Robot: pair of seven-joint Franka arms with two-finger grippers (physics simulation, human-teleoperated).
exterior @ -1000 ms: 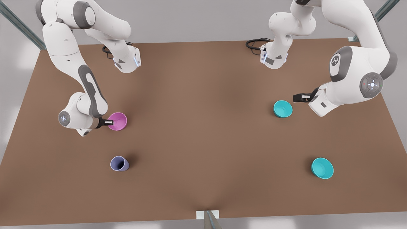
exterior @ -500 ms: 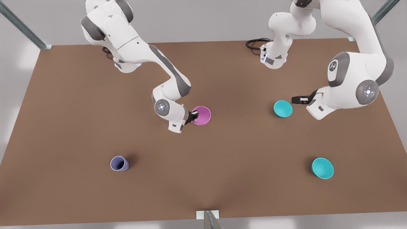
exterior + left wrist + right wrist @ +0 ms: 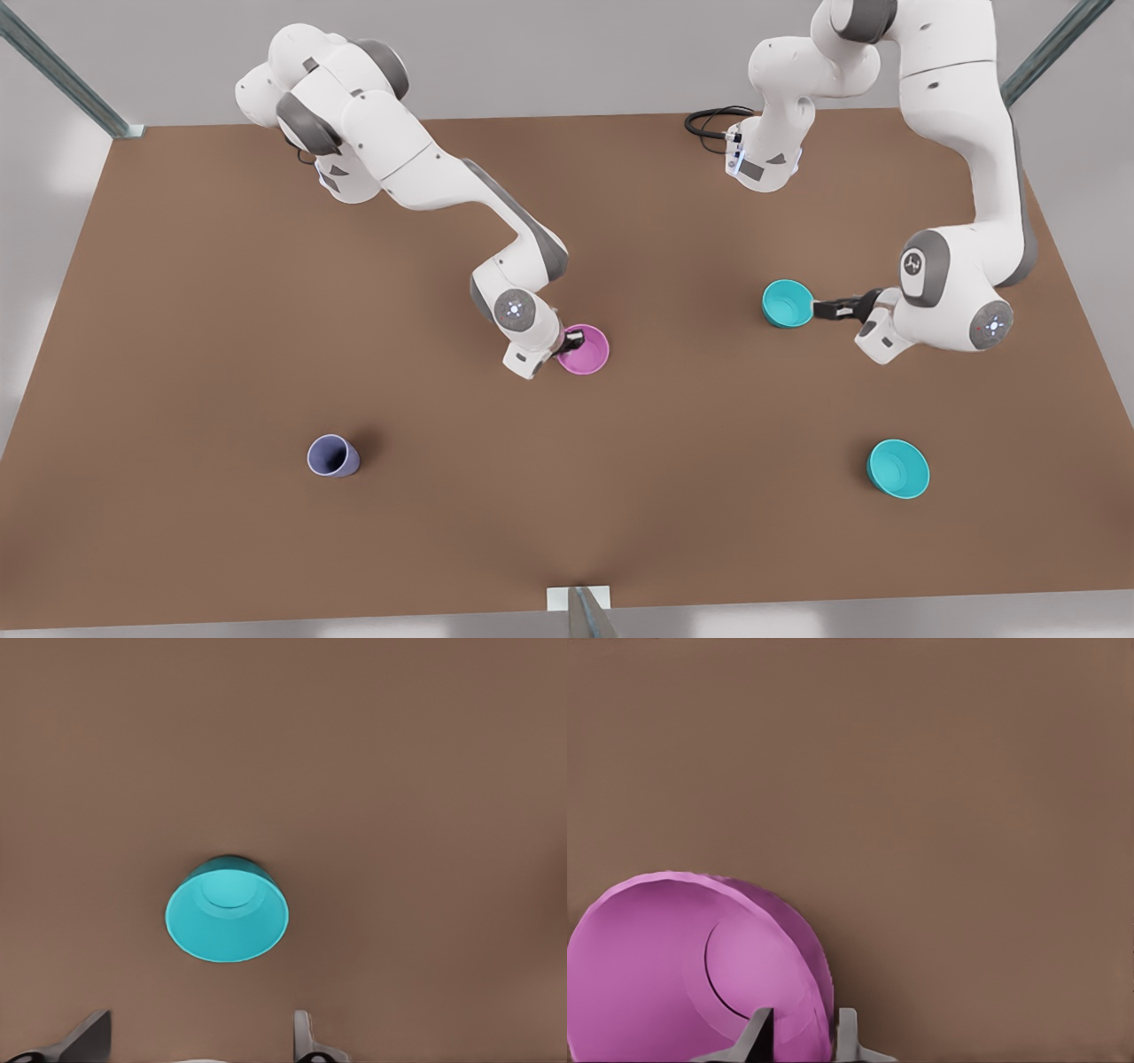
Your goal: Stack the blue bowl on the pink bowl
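The pink bowl point(image 3: 589, 354) is near the table's middle, and my right gripper point(image 3: 571, 338) is shut on its rim at the front view's left side. In the right wrist view the pink bowl point(image 3: 673, 974) has its wall pinched between the fingers point(image 3: 846, 1038). Whether it rests on the table I cannot tell. The blue bowl point(image 3: 787, 303) stands upright toward the front view's right. My left gripper point(image 3: 824, 309) hovers open just beside its right rim. The left wrist view shows the blue bowl point(image 3: 227, 920) ahead of the spread fingertips point(image 3: 304, 1041), apart from them.
A wider teal bowl point(image 3: 898, 469) sits at the front view's lower right. A lavender-blue cup point(image 3: 332, 456) stands at the lower left. The brown table point(image 3: 567, 496) has cables point(image 3: 709, 122) at its far edge by the arm bases.
My right gripper carried the pink bowl from the front view's left side to the table's middle. My left gripper dropped lower and closed in on the blue bowl's right rim.
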